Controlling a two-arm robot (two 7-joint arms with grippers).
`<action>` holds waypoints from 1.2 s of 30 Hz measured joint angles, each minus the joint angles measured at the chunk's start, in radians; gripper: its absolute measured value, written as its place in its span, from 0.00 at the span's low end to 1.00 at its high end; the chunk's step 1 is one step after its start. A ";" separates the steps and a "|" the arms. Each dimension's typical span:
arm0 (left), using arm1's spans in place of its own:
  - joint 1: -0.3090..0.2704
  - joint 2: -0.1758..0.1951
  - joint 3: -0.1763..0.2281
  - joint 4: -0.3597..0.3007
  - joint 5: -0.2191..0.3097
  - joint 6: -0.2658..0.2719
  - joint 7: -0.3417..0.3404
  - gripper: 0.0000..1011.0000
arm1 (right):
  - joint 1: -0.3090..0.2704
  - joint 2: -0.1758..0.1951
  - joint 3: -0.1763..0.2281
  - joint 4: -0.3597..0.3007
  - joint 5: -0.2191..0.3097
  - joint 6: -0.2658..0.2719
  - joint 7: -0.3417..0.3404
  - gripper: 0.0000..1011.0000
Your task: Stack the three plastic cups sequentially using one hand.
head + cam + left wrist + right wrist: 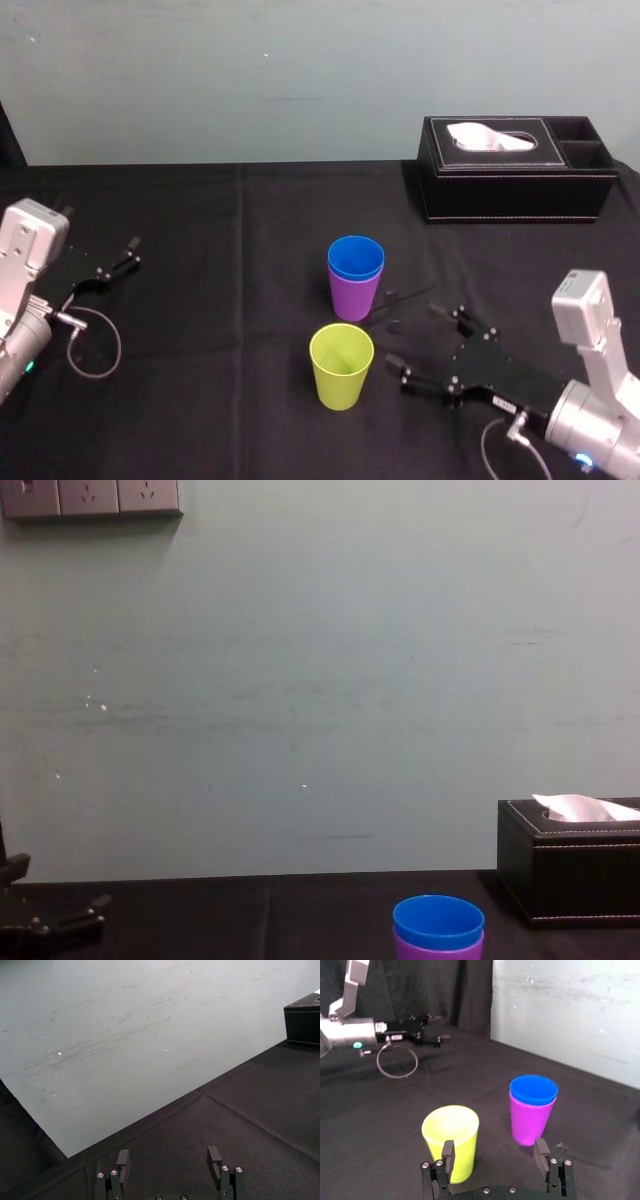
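The blue cup point(356, 257) is nested in the purple cup point(354, 293), and the pair stands upright mid-table. In front of it, the yellow-green cup point(341, 365) stands upright by itself. My right gripper point(415, 338) hovers low just to the right of the yellow-green cup, open, with nothing between its fingers. In the right wrist view that gripper point(494, 1151) faces the yellow-green cup point(451, 1136) and the purple cup point(530, 1121) with the blue cup point(534, 1089) in it. The chest view catches the blue cup point(438, 921) above the purple cup's rim point(438, 949). My left gripper point(128, 255) rests open at the far left.
A black tissue box point(515, 167) with a white tissue stands at the back right, near the wall. A black cloth point(220, 300) covers the table. A loop of cable point(92, 345) hangs from the left arm. The left wrist view shows the left gripper point(169, 1158) over bare cloth.
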 joint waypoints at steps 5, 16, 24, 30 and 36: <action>0.000 0.000 0.000 0.000 0.000 0.000 0.000 1.00 | -0.005 0.002 -0.026 0.020 -0.008 -0.007 0.008 0.99; 0.000 0.000 0.000 0.000 0.000 0.000 0.000 1.00 | 0.012 -0.004 -0.065 0.042 -0.037 -0.011 0.016 0.99; 0.000 0.000 0.000 0.000 0.000 0.000 0.000 1.00 | 0.028 -0.012 -0.086 0.048 -0.048 -0.010 0.021 0.99; 0.000 0.000 0.000 0.000 0.000 0.000 0.000 1.00 | 0.043 -0.020 -0.103 0.055 -0.056 -0.007 0.024 0.99; 0.000 0.000 0.000 0.000 0.000 0.000 0.000 1.00 | 0.058 -0.029 -0.113 0.063 -0.059 -0.003 0.024 0.99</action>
